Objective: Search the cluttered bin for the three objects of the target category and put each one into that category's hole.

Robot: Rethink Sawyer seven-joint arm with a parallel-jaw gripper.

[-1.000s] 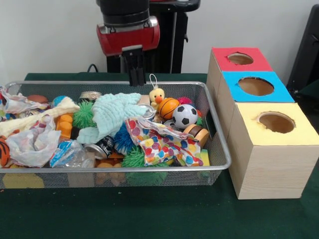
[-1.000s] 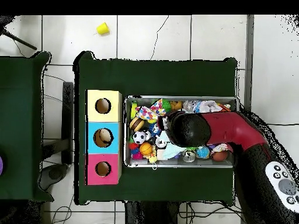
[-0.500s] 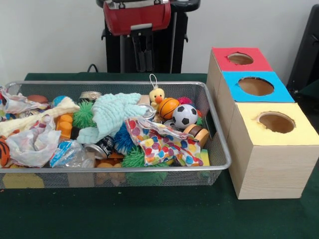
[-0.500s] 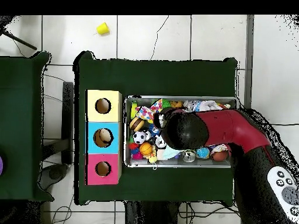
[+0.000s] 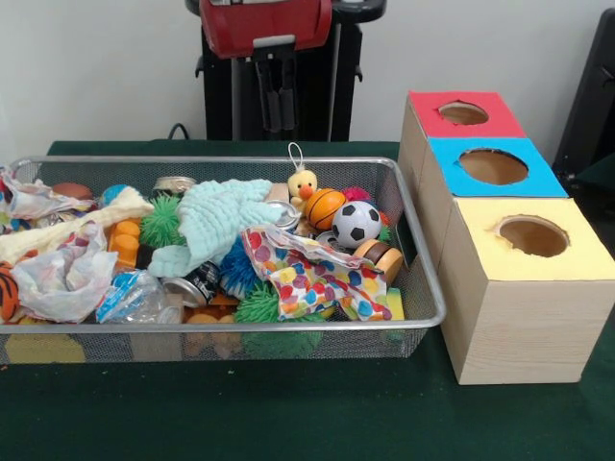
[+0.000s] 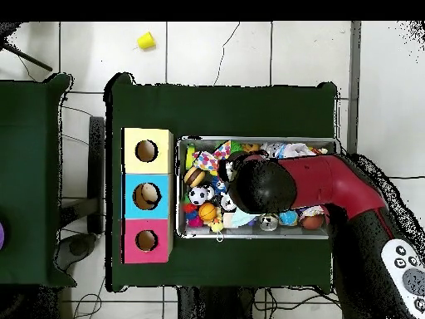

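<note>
The gripper (image 5: 276,106) hangs high above the middle of the wire bin (image 5: 423,274), clear of everything in it. Its two fingers stand close together with only a thin slit between them, and nothing is held. From overhead the arm's wrist hides the gripper entirely, so that view cannot confirm this.

The likeliest targets are the balls, judging by what looks like a ball already sitting in the blue hole (image 6: 147,195). The basketball (image 5: 325,207) and the soccer ball (image 5: 356,223) lie touching each other, below the gripper and off to its side towards the three boxes. The little yellow chick (image 5: 304,184) sits just beside the basketball, on the side nearer the gripper, and its hanging loop stands up in the way.

So the coming move is, in my judgement, a short sideways shift towards the boxes, then a straight drop. The basketball is the nearer of the two. Being round, neither ball sets a closing direction, though the fingers would need to spread much wider first. The crumpled spotted wrapper (image 5: 312,274) lies in front of the balls, close to the path of the drop, and could interfere.
</note>
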